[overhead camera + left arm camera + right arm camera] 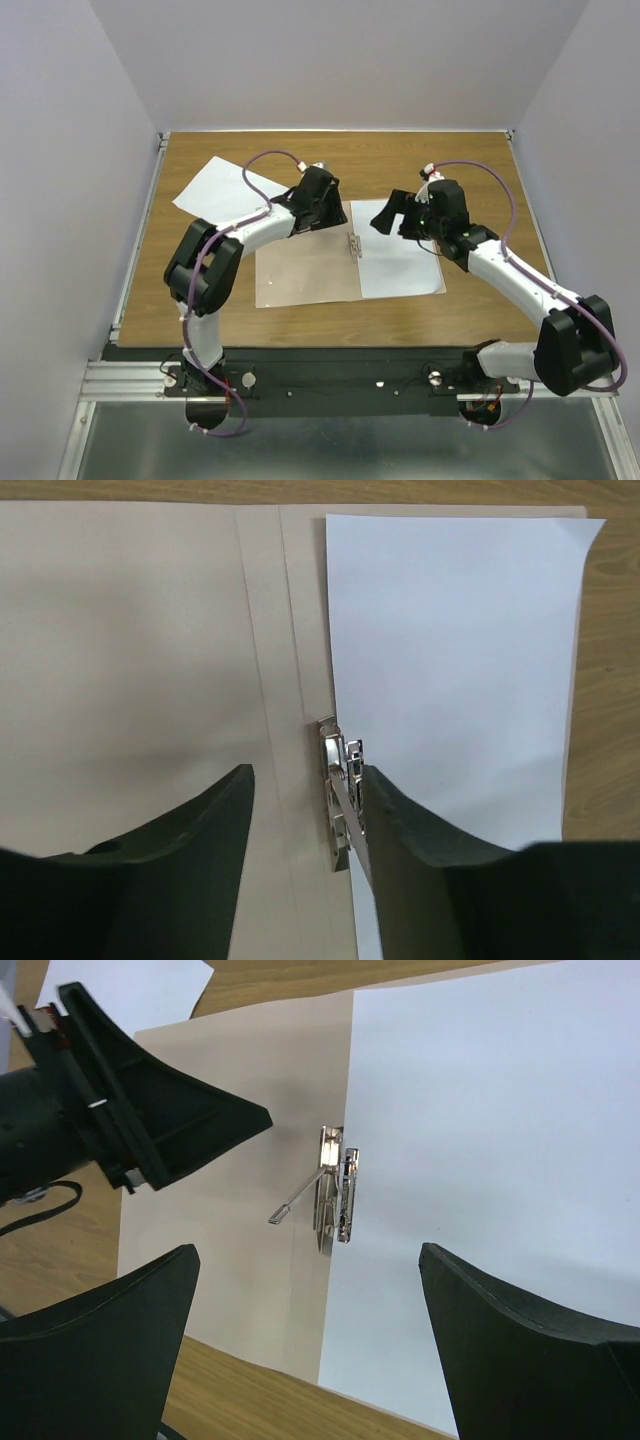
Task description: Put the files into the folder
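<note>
The folder [305, 265] lies open and flat in the middle of the worktop [460, 165], a bit nearer to the near edge than to the far one. Its tan L half is bare. On its R half lies one white sheet [400, 265], flat, its L edge running along the fold line. The metal clip [354, 245] sits on that fold, and in the R wrist view its thin lever [293, 1204] is tilted up and points toward the bare tan half. The edge of the sheet reaches the clip, but I cannot tell if it is clamped under it. The second white sheet [222, 188] lies on the wood near the far L corner, turned at an angle, right up by the folder's L half. The L gripper [322, 215] hangs over the far part of the fold w/ jaws spread and nothing between them. In its own view one finger [420, 860] is just beside the clip; whether it touches, I cannot tell. The R gripper [397, 218] hangs over the far part of the sheet in the folder, jaws spread wide, holding nothing. The two grippers face each other across the clip, near but apart.
</note>
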`<state>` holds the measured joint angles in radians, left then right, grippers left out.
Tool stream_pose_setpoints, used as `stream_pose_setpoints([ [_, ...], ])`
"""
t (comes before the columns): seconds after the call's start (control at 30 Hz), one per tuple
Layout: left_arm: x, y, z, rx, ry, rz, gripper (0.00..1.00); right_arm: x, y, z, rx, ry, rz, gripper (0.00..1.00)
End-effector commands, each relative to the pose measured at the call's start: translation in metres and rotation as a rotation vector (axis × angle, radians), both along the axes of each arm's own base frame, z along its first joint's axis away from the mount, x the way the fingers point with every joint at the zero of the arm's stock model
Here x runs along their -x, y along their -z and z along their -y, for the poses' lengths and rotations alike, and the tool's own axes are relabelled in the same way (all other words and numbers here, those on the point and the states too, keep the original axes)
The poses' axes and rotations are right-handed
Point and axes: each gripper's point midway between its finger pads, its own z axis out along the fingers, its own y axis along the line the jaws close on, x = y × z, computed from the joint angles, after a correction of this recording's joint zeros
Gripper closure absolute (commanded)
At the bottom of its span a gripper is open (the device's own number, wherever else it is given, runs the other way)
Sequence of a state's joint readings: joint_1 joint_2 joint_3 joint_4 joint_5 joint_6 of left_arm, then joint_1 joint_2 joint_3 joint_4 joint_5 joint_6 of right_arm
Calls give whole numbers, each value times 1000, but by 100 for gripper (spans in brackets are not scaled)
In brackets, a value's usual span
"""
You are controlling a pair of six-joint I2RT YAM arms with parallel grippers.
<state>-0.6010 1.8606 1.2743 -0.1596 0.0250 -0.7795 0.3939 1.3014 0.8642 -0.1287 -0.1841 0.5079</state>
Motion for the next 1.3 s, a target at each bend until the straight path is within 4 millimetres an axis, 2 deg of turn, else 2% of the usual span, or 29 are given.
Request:
stream_pose_setpoints([
  [0.0, -7, 19, 4, -75, -39, -46, 49, 0, -1, 17, 24, 102, 21, 0],
  [0.03, -7, 26, 4, -87, -43, -58, 54, 1, 0, 17, 29, 98, 22, 0],
  [0.07, -9, 25, 6, -84, -41, -55, 57, 2, 4, 18, 39, 95, 17, 0],
  [0.13, -11, 32, 8, -86, -49, -67, 57, 3, 9, 20, 48, 102, 7, 0],
  [0.4, -14, 40, 26, -75, -13, -85, 57, 16, 34, 23, 67, 89, -50, 0],
  [0.67, -8, 56, 30, -91, -2, -119, 58, 18, 35, 27, 78, 100, -42, 0],
  [0.7, -7, 57, 30, -92, -5, -124, 65, 18, 36, 27, 80, 97, -43, 0],
  [0.8, -5, 65, 30, -99, -3, -140, 66, 20, 38, 27, 79, 94, -49, 0],
  [0.87, -3, 69, 29, -104, -6, -150, 77, 20, 40, 27, 78, 93, -56, 0],
  [0.93, -2, 72, 29, -108, -9, -154, 82, 22, 39, 23, 66, 76, -61, 0],
  [1.03, 2, 78, 30, -113, -4, -166, 83, 24, 41, 16, 48, 44, -78, 0],
  [1.1, 3, 81, 31, -109, -1, -173, 87, 22, 43, 12, 26, 47, -96, 0],
  [1.17, 5, 85, 31, -113, -1, -180, 88, 21, 41, 4, -17, 30, -105, 3],
  [1.2, 4, 86, 30, -110, -4, -180, 93, 21, 43, -1, -46, 31, -132, 4],
  [1.27, 9, 85, 35, -91, 17, -191, 94, 22, 38, -14, -108, -9, -153, 11],
])
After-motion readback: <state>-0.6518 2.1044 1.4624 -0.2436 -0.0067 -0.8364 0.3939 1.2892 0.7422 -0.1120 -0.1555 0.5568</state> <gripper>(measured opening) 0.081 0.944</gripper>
